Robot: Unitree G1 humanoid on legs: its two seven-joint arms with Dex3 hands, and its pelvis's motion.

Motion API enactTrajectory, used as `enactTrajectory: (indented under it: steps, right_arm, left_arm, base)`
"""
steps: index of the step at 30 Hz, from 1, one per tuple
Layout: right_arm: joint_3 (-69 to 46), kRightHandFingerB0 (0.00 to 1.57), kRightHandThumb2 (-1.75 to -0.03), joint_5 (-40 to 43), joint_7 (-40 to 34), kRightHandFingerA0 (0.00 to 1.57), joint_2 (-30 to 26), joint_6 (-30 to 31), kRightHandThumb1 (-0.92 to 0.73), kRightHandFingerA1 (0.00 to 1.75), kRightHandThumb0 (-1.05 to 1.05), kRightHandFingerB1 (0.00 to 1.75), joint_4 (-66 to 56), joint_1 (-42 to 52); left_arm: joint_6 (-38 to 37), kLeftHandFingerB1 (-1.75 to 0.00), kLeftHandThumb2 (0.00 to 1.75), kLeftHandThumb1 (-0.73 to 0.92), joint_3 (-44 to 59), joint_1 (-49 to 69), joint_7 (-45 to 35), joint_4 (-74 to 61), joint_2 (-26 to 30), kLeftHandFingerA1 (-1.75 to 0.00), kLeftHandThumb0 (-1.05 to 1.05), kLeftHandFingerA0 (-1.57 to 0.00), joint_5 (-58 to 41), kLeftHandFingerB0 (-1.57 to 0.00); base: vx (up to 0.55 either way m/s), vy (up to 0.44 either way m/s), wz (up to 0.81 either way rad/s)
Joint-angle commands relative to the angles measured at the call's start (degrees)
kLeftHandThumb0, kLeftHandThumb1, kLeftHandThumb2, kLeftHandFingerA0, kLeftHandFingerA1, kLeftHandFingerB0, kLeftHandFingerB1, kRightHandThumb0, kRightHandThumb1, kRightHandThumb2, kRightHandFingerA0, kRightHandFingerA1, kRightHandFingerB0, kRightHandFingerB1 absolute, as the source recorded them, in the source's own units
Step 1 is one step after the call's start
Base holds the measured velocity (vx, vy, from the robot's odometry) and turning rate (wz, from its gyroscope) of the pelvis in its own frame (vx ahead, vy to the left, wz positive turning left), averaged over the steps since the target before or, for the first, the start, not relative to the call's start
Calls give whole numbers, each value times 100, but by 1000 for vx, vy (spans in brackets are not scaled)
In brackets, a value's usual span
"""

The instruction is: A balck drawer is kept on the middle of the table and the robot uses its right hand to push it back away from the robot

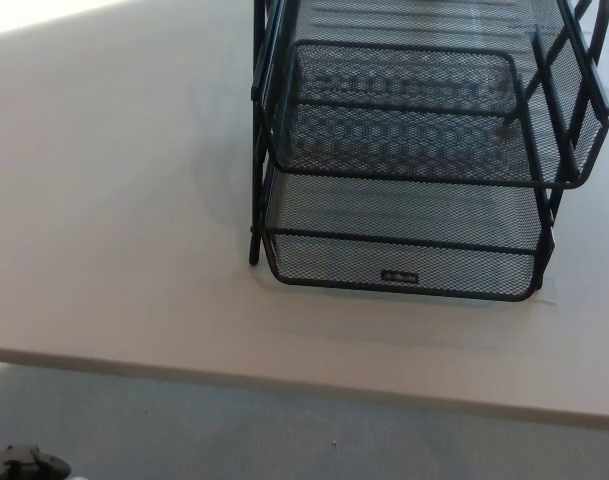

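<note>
A black wire-mesh drawer rack [414, 150] with stacked trays stands on the pale table [114, 200], right of centre in the head view. Its lowest tray [404, 265] sticks out toward me and carries a small label on its front wall. The rack's top runs out of the picture. Only part of my left hand shows in this view.
The table's near edge [284, 375] crosses the lower part of the picture, with grey floor [234, 430] below it. A small dark part of my left hand shows at the bottom left corner. Bare tabletop lies left of the rack.
</note>
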Motion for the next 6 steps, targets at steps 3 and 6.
enactTrajectory:
  steps: [3,6]
  right_arm:
    - [-16,60,-62,-678,-1450,64,143,-953,-72,43,-51,41,1115,-401]
    - [-10,61,-62,-683,-1497,64,149,-1013,-72,43,-51,41,1146,-357]
  left_arm:
    - [-145,-43,91,57,37,61,-8,48,57,-51,-61,-36,-14,-22]
    - [-132,-43,91,56,23,67,4,47,46,-51,-61,-36,0,-22]
  base:
    - [0,0,0]
    - [0,0,0]
